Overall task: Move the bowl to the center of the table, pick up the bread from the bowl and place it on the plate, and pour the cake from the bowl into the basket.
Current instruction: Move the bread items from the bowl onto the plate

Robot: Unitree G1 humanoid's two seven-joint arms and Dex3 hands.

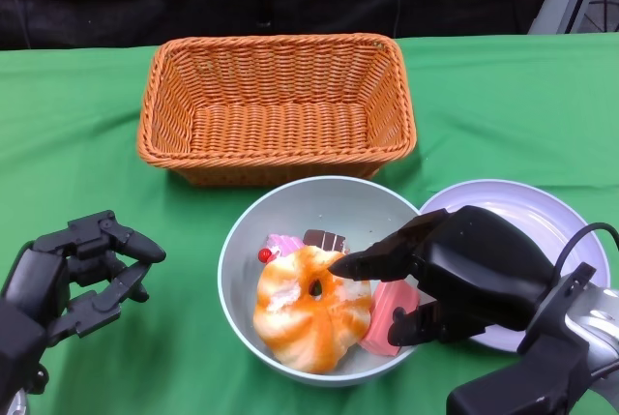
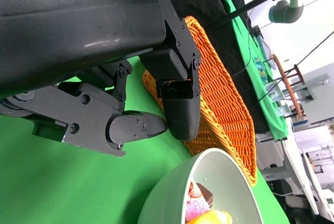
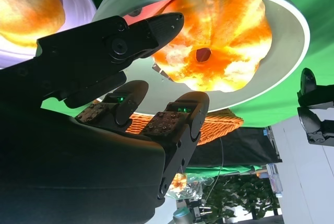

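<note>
I have the bowl (image 1: pixel 324 280) sitting mid-table before the basket (image 1: pixel 276 105), so that step looks done. My right hand (image 1: pixel 435 275) reaches in over the bread (image 1: pixel 309 309), fingers parted, gripping nothing; plate (image 1: pixel 542 217) bare, cake (image 1: pixel 324 240) unpoured, left hand (image 1: pixel 87 270) mostly closed and idle

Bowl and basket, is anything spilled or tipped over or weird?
Nothing stands out. The bowl sits upright on the green table, with the bread and cake pieces inside it. The basket is upright and the plate lies flat. The right hand reaches over the bowl's rim.
</note>
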